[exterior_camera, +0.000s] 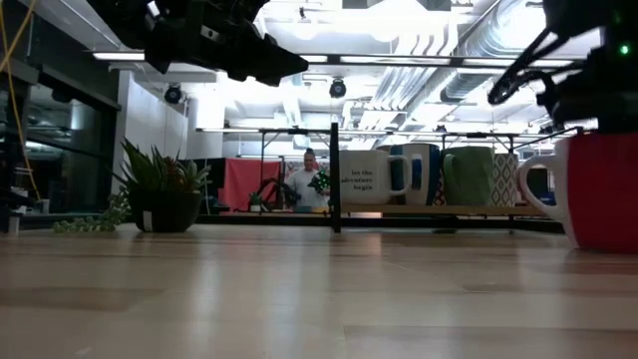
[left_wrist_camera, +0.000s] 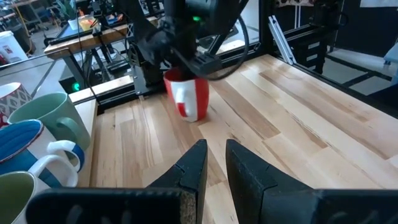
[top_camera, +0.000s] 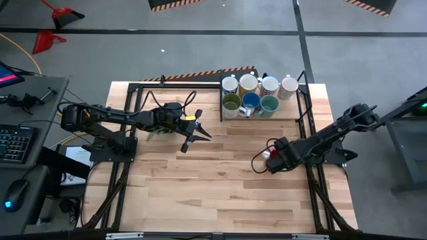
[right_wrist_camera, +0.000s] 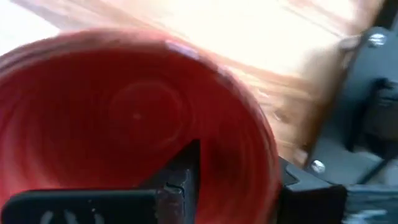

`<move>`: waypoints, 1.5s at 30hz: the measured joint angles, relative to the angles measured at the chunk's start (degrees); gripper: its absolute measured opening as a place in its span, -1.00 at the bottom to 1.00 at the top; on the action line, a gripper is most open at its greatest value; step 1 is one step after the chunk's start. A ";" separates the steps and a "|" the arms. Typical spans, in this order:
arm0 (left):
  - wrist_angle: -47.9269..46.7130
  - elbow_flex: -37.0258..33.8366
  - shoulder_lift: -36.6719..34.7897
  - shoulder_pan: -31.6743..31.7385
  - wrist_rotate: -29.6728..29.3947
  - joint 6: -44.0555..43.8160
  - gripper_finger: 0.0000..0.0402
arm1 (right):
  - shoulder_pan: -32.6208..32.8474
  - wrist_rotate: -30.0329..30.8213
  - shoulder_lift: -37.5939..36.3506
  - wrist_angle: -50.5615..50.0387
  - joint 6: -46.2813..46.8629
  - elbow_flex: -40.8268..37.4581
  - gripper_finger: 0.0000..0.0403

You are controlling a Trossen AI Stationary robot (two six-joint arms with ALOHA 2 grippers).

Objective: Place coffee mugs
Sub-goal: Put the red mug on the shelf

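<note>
1. Left tool (top_camera: 198,133) hangs over the bench (top_camera: 200,193) at about nine o'clock from the bench's middle, fingers parted a little and empty, pointing toward three o'clock. A plant sprig (top_camera: 155,133) lies just beside that arm.
2. Seven coffee mugs (top_camera: 257,93) stand packed together on a rack at twelve to one o'clock: white and cream ones behind, olive, blue and teal in front.
3. Right tool (top_camera: 272,157) sits at about three o'clock, not yet closed on the red mug (left_wrist_camera: 186,96): one finger reaches down inside the cup, so the fingers straddle the wall at the rim. That mug stands upright on the bench, well apart from the group.
4. Handling, as I judge it: the red mug is stiff glazed ceramic, fairly heavy for its size, slippery and liable to chip. A rim-wall pinch is sound but may let it swing, so it should travel slowly and upright, and be set down gently near the others without knocking them.
</note>
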 joint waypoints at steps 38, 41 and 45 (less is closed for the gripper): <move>-0.28 0.02 -0.01 -0.01 0.02 1.01 -0.75 | -19.99 5.87 -0.08 3.12 -73.96 6.32 -1.00; -0.30 0.02 -0.01 -0.02 0.02 1.01 -0.75 | -20.55 4.07 -0.08 8.55 -86.50 6.39 -1.00; -0.30 0.02 0.00 -0.02 0.02 1.01 -0.75 | -21.01 3.29 -0.08 12.74 -99.39 6.43 -1.00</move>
